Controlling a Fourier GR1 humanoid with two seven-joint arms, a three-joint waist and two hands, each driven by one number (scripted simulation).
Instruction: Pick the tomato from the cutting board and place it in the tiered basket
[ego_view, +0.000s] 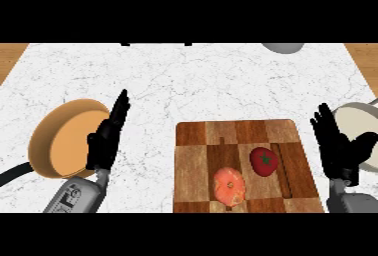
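At the far left of the white marbled bench (221, 80) lies a round tan pan with a dark handle (63, 140), its handle running off toward the lower left edge. Just beside it, partly overlapping its right rim in this view, the left hand (107, 137) stands edge-on with its fingers (119, 107) straight and pointing up, released and holding nothing; it looks to be at rest.

Right of centre sits the checkered brown wooden cutting board (196, 165). On it, near the lower middle, lies a pale orange, round, fleshy fruit (229, 186), possibly a peach or a cut piece, though the view is too poor to say which. Just beside it, up and to the right, lies the red round tomato with a green stalk (264, 161), untouched and apart from both hands.

At the right, the right hand (341, 150) is also upright with straight, released fingers (323, 122), near the board's right edge but not over the tomato. Behind it a pale round bowl (362, 117) shows at the edge.

No tiered basket can be made out here. By my judgement nothing is done yet: reach, grasp, carry and placement all remain.
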